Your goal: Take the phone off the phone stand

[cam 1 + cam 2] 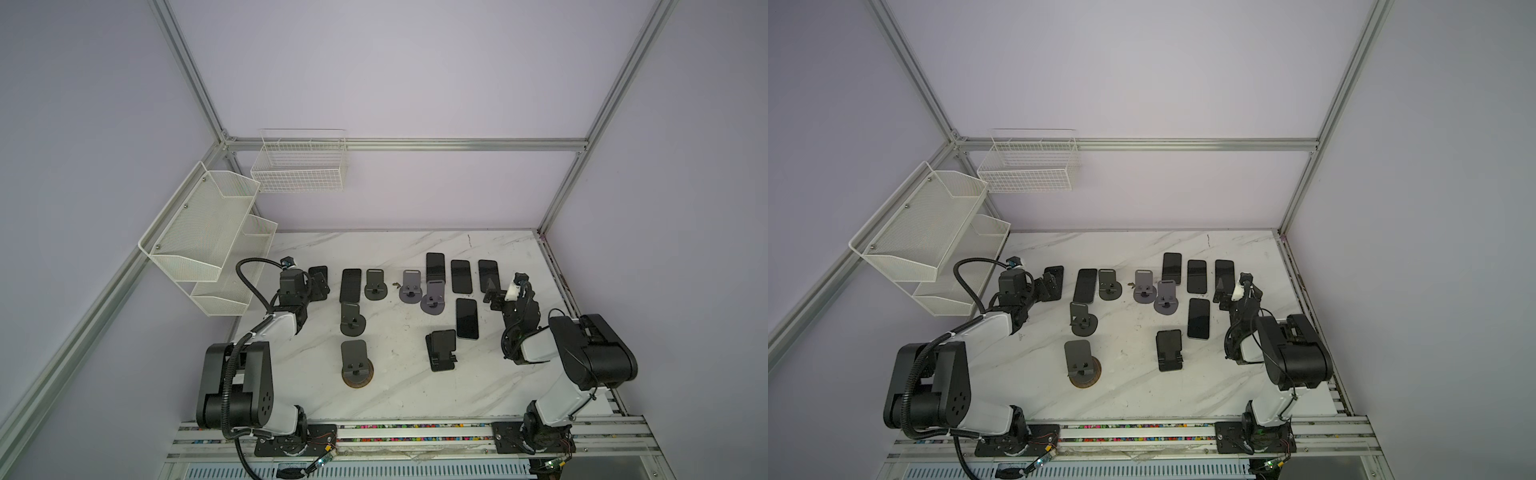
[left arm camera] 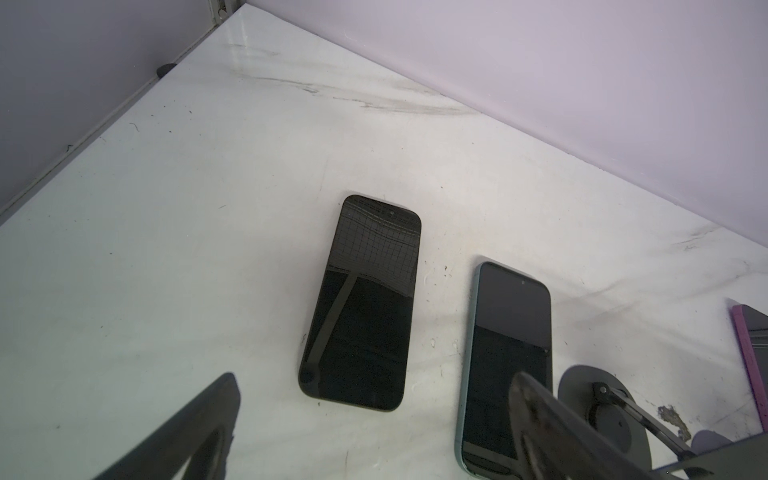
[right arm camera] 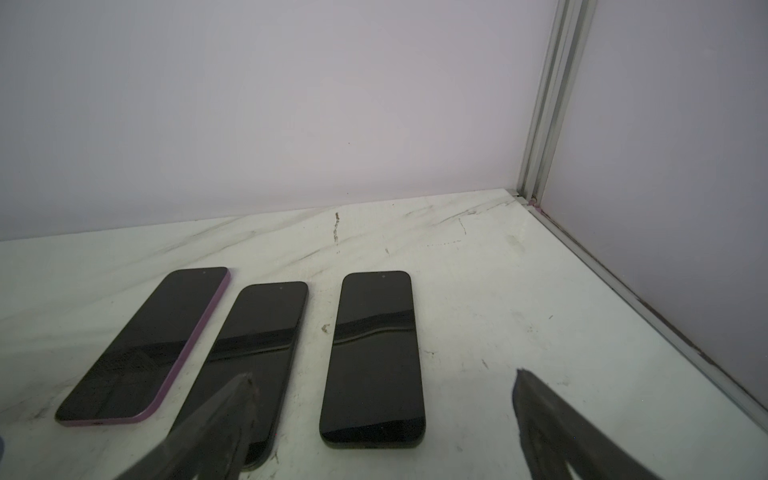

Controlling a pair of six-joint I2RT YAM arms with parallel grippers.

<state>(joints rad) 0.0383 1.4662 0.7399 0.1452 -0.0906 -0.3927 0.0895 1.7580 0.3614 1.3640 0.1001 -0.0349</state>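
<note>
Our left tool [image 1: 318, 286] and right tool [image 1: 492, 297] both hang open and empty, while the phone [image 1: 441, 341] leans on its stand [image 1: 444, 362] towards the table's [image 1: 395, 395] front edge, we judge nearer the right tool, long axis running front-to-back.

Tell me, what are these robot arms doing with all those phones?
The job is to take a phone off its stand. Right now neither tool holds anything. The left tool hangs open above a flat black phone on the white marble table, and the right tool hangs open above another flat black phone. Empty dark grey phone stands with round feet, such as this one, sit in the middle.
</note>
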